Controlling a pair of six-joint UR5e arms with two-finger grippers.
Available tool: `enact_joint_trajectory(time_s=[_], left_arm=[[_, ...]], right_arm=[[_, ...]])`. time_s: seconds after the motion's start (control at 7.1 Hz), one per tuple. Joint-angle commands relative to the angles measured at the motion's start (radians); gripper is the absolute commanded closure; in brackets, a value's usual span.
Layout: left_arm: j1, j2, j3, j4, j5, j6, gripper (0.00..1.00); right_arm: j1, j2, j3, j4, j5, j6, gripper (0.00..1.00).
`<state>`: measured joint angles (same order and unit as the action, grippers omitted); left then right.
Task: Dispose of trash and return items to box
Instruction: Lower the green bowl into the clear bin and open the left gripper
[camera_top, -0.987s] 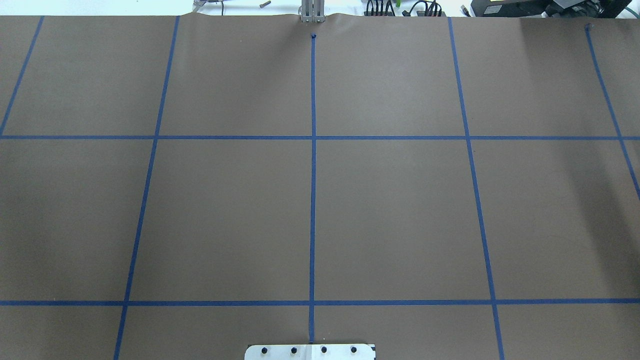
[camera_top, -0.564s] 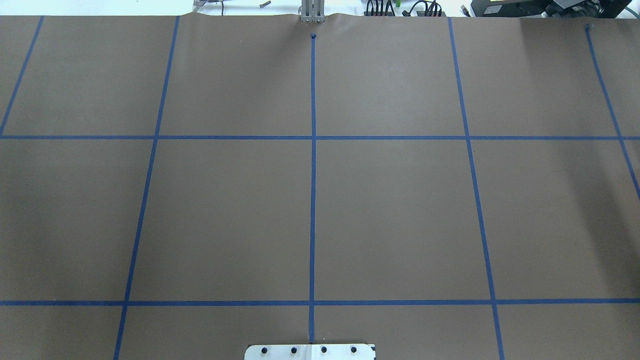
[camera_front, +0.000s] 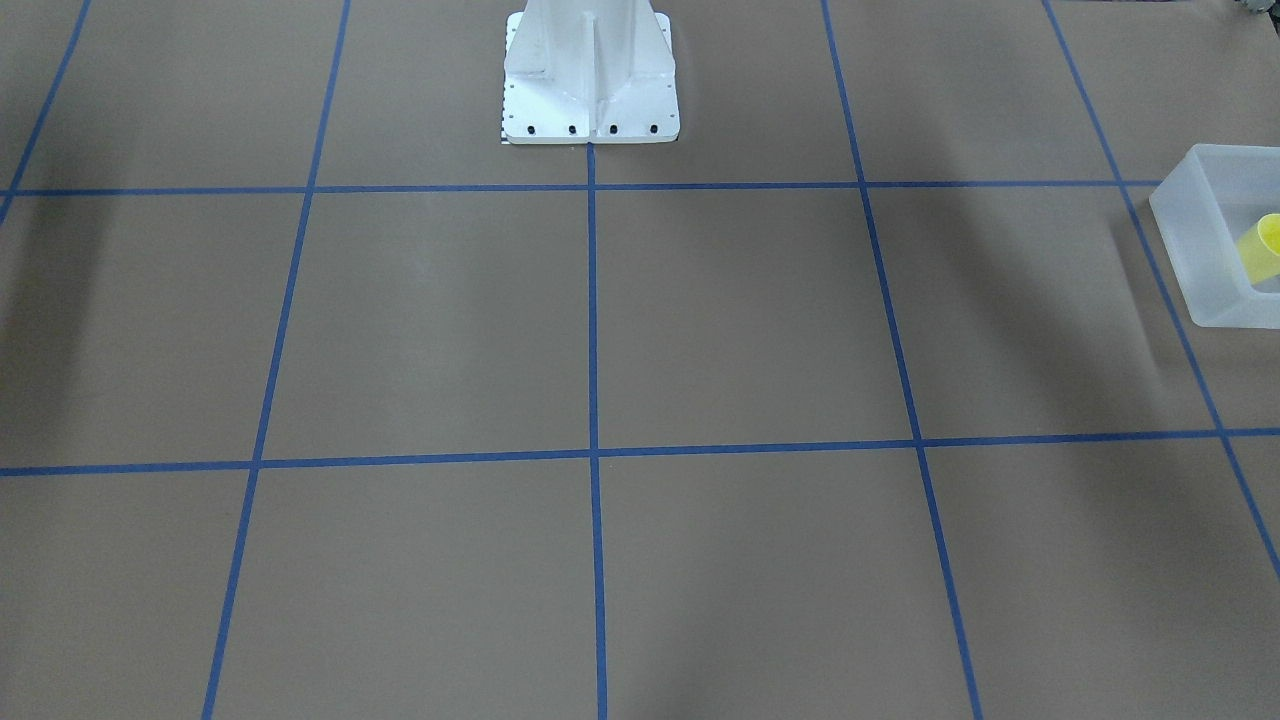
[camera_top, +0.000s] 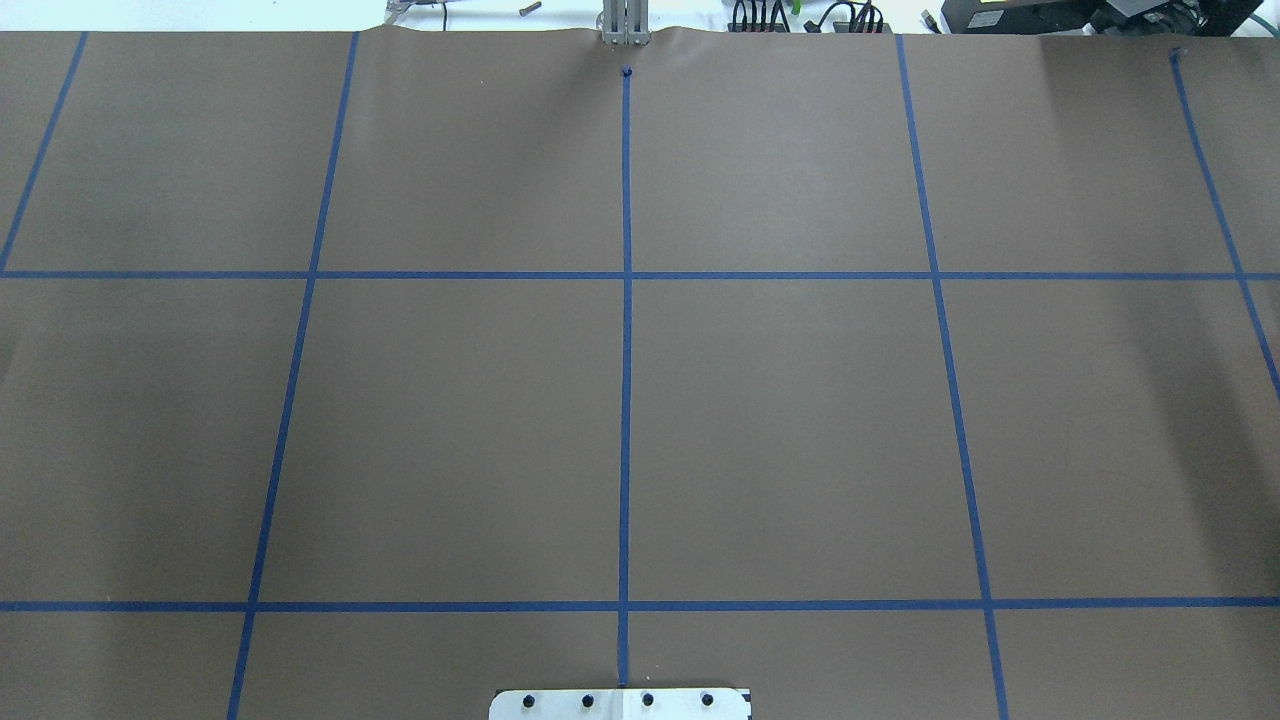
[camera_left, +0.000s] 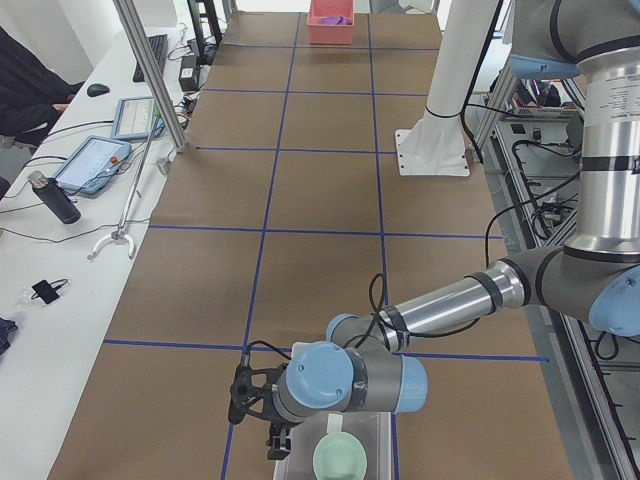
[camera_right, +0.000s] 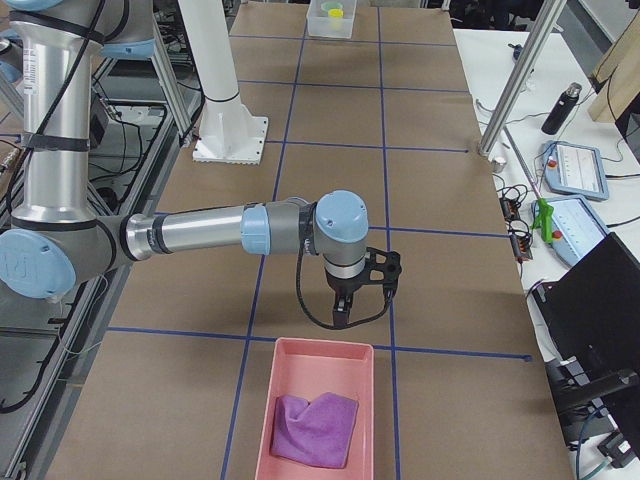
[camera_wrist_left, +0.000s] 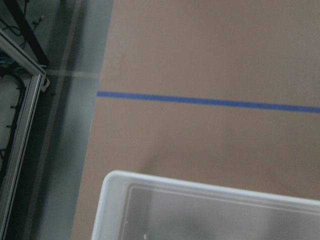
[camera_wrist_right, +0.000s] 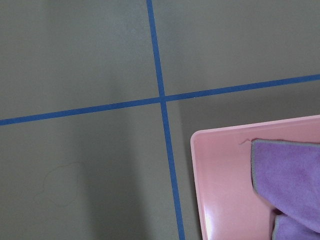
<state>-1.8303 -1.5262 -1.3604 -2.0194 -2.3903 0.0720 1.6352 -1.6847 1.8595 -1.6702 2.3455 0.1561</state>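
Black left hand (camera_left: 276, 440) near box (camera_wrist_left: 200, 187)

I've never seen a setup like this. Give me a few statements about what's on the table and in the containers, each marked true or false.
1. The yellow cup sits inside the white tub. True.
2. The pink tray holds nothing. False: a purple cloth lies in it.
3. A green bowl sits in the white tub. True.
4. The tape lines on the table are red. False: they are blue.
5. The white tub and the pink tray stand side by side. False: they are at opposite ends of the table.
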Motion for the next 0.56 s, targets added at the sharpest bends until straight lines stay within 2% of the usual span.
enact_joint_trajectory(time_s=[0.0,0.14,0.42], left_arm=[[0.174,-0.020,-0.130,0.005,0.002,-0.180,0.01],[0.243,-0.015,-0.185,0.007,0.026,-0.243,0.01],[0.270,-0.008,-0.201,0.008,0.031,-0.264,0.01]], right_arm=[[0.000,-0.004,-0.008,0.000,-0.003,-0.001,0.00],[0.000,-0.012,-0.016,0.000,-0.008,-0.001,0.00],[-0.001,-0.018,-0.063,0.000,-0.006,0.000,0.00]])
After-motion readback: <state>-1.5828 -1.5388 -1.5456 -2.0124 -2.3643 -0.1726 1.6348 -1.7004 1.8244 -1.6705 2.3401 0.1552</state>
